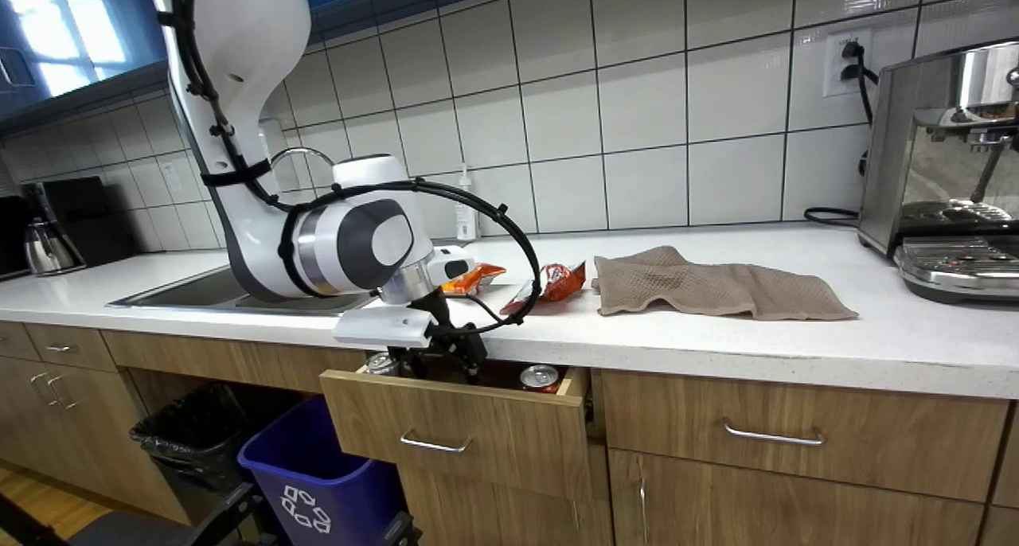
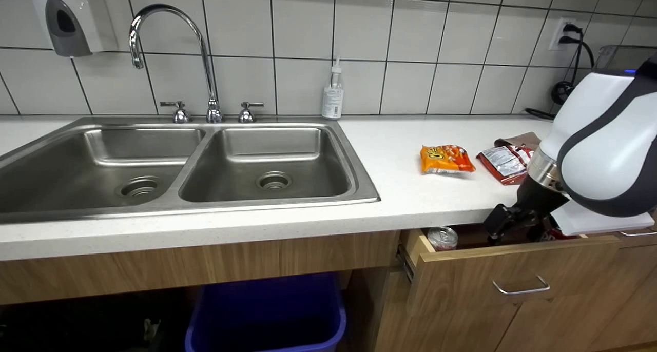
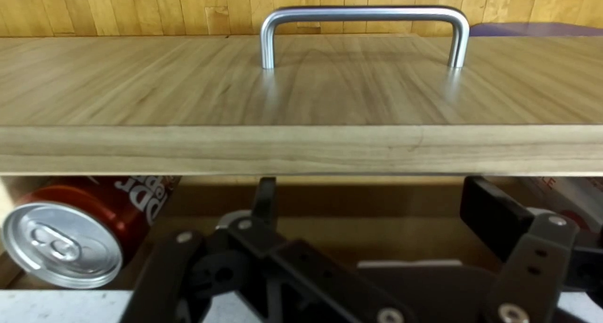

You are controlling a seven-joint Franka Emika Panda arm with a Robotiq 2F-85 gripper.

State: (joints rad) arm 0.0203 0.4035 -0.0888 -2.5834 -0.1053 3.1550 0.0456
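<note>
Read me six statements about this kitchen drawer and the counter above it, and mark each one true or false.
1. The drawer stands open. True.
2. The tool is closed on the red can. False: it is spread open, and the can sits to one side of it.
3. An orange packet and a red packet lie on the counter. True.
4. The brown cloth lies inside the drawer. False: it lies on the counter.
5. The blue bin stands below counter level. True.
6. The pump bottle lies on its side. False: it stands upright.
</note>
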